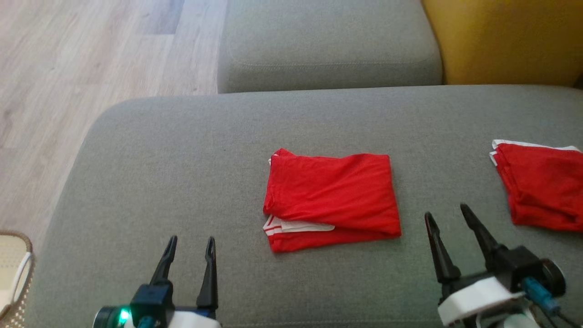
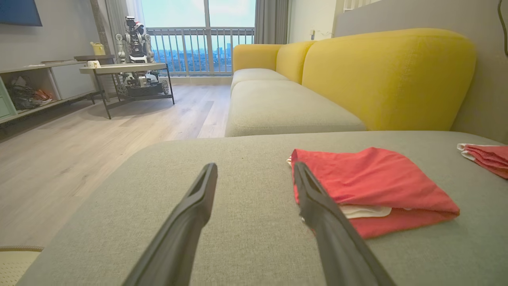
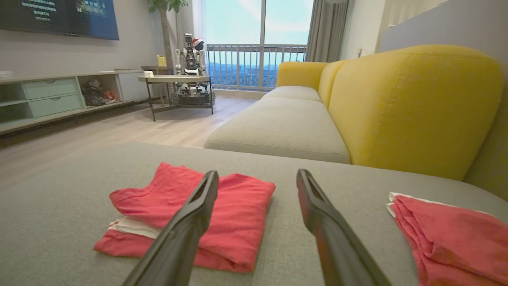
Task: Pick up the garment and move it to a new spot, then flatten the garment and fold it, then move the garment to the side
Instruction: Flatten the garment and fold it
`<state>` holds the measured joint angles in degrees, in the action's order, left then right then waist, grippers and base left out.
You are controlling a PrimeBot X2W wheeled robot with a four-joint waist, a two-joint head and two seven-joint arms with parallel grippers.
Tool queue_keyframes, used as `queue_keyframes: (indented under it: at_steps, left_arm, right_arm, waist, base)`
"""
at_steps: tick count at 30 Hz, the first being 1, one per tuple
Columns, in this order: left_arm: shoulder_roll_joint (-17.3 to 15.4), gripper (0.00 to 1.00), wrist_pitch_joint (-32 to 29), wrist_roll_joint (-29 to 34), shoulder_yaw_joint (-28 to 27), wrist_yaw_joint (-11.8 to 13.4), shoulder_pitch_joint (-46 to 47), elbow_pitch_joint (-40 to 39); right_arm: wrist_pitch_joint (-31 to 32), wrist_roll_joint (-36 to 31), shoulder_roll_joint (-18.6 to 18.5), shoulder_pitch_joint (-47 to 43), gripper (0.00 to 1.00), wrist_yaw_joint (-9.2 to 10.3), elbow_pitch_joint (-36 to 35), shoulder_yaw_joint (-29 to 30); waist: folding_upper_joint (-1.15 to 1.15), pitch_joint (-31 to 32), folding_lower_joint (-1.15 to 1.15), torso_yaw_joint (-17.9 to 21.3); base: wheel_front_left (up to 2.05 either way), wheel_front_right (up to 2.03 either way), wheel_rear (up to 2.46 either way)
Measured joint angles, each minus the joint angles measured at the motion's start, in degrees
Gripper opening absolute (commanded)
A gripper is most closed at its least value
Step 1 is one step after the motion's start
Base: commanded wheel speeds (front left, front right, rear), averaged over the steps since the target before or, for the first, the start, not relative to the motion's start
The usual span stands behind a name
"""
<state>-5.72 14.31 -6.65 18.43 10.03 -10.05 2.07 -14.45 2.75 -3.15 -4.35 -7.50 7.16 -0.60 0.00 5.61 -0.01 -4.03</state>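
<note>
A wide grey cushion (image 1: 182, 159) of a sofa takes up most of the head view. A red garment (image 1: 332, 196), folded into a rough rectangle, lies flat near the middle of the cushion. White trim with thin red stripes peeks out of the fold on the side nearest the cushion's front edge. A second red garment (image 1: 542, 187) with a white border lies loosely folded at the cushion's right end, cut off by the picture's edge.

The left gripper (image 1: 191, 240) sits above the cushion's front edge, towards its left half. Its two dark fingers are spread apart with nothing between them. The right gripper (image 1: 446, 212) is above the front edge on the cushion's right half, tilted slightly leftward, its fingers also spread and empty. Neither gripper touches any cloth.

Past the cushion's left end is pale wood floor (image 1: 68, 68) and the rim of a woven basket (image 1: 13, 273). Behind the cushion's far right corner is a yellow backrest (image 1: 501, 41).
</note>
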Motion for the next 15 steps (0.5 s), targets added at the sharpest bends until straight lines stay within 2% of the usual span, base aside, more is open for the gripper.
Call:
queue_keyframes:
  at_steps: [10, 15]
  left_arm:
    - [0.78, 1.00, 0.00, 1.54, -2.35, -2.02, -2.21, 1.58]
    - [1.19, 1.00, -0.01, 2.25, -2.57, -2.07, -2.68, 1.87]
  right_arm:
    - [0.00, 1.65, 0.52, -2.53, 1.00, 0.00, 0.18, 0.45]
    - [0.00, 1.93, 0.58, -2.71, 1.00, 0.00, 0.19, 0.51]
  waist:
    - [0.00, 1.35, 0.00, -0.70]
    - [0.00, 1.73, 0.01, -1.21]
  base:
    - [0.00, 0.00, 0.00]
    - [0.00, 0.00, 0.00]
